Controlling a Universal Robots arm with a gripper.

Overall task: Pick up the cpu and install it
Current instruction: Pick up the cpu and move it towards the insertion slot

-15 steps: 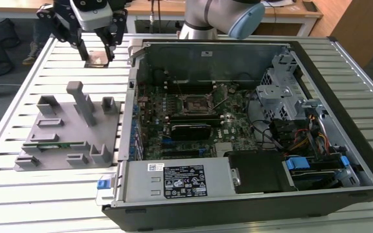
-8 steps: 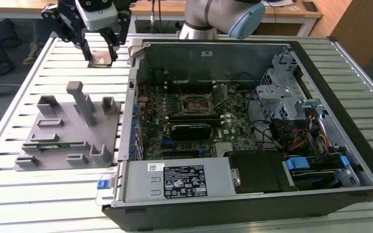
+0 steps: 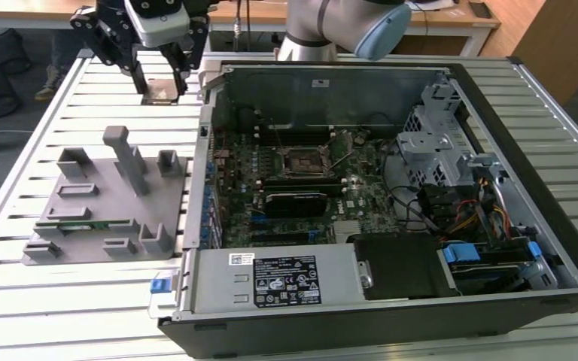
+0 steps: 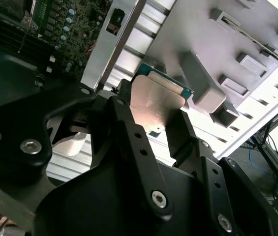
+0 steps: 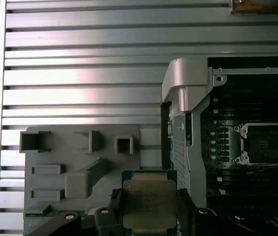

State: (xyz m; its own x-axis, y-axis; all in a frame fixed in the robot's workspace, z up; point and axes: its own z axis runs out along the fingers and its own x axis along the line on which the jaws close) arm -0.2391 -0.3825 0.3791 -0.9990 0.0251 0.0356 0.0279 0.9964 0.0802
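A slatted metal table [image 3: 28,301] carries the whole setup. An open computer case [image 3: 369,301] takes up most of it, on the exterior view's right, lying on its side with its inside facing up. The robot arm [image 3: 319,30] comes in from the far edge, behind the case.

On the exterior view's left, just beside the case, sits a grey plastic holder [image 3: 98,203] with upright posts and pockets. A green memory stick [image 3: 78,224] lies in its near slot. The main board [image 3: 269,169] covers the floor of the case. On it is a black square socket [image 3: 304,162] with its metal bracket raised, and its middle is bare in the first wrist view [image 5: 264,142].

The gripper [image 3: 160,81] hangs at the far left of the exterior view, beyond the far end of the holder and just left of the case's far left corner. Its two black fingers [image 5: 113,209] are clenched on the cpu [image 3: 160,95], one on each of two opposite edges.

In both wrist views the cpu [image 5: 148,201] is held flat between the finger pads, with its pale metal top facing the cameras and a thin green rim around it. The second wrist view shows the chip [image 4: 156,105] clear of the table, with the holder and the slats behind it. The cpu is well apart from the socket, outside the case wall.
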